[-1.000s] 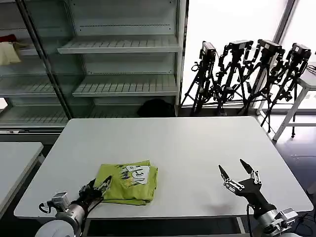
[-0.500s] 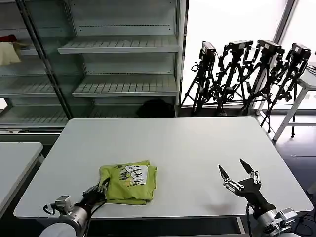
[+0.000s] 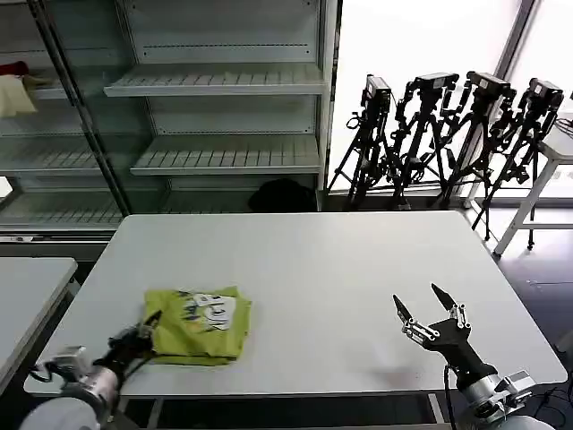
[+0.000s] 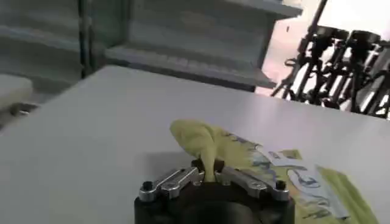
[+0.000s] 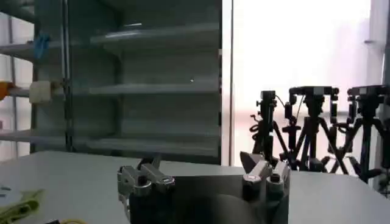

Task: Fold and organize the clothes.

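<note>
My left end effector (image 3: 146,333) sits low at the near left corner of the table (image 3: 340,260), its fingers pinched together on the near edge of the T-shirt (image 3: 197,322). In my left wrist view that bit of yellow-green cloth rises in a small peak right between the fingers (image 4: 183,178), so I hold a thin fold of fabric, not the whole stack. I judge the grip is there to drag or place the folded shirt, which lies flat just beyond the left end effector, print side up. My right end effector (image 3: 428,315) hovers well off to the other side, near the table's front right, fingers spread apart and holding nothing, kept clear because the left arm works alone. Farther beyond stand shelves (image 3: 215,85) and tripods (image 3: 448,134).
</note>
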Motion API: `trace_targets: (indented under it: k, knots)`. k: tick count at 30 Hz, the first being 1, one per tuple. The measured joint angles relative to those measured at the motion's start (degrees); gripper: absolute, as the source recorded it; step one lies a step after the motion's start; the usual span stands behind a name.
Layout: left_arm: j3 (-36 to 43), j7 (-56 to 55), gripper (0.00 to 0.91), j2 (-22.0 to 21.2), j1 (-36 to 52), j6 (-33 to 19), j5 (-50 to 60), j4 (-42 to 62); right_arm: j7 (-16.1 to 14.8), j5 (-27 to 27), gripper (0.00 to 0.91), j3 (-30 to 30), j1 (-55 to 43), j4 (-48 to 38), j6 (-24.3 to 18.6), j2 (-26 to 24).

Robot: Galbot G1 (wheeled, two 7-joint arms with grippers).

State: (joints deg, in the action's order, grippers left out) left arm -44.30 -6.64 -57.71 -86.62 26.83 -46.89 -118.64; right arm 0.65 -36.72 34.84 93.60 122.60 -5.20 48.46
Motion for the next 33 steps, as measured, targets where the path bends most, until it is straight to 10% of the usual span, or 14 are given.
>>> trace_targets:
  k: [13,30,31,32,33]
  knots:
    - [-14.1,7.0,0.0,14.6,0.6,-0.8,2.2,0.8,-0.6,0.0,0.907,-1.0,-0.6,-0.5,-0.6,0.5]
    - [18.6,8.0,0.05,8.1,12.7,-5.1,23.3,7.8,-1.1,0.9,0.907,-1.5,-0.5,-0.1,-0.3,0.6]
    - [19.8,7.7,0.141,8.1,13.5,-4.8,23.3,7.7,-1.1,0.9,0.907,-1.6,-0.6,-0.1,-0.2,0.6]
    - [21.0,7.2,0.423,8.1,14.6,-4.3,23.3,7.6,-1.0,0.9,0.907,-1.7,-0.7,-0.1,-0.1,0.6]
    - [22.0,6.7,0.907,8.1,15.5,-4.0,23.2,7.7,-1.0,1.0,0.907,-1.8,-0.9,-0.1,0.0,0.7]
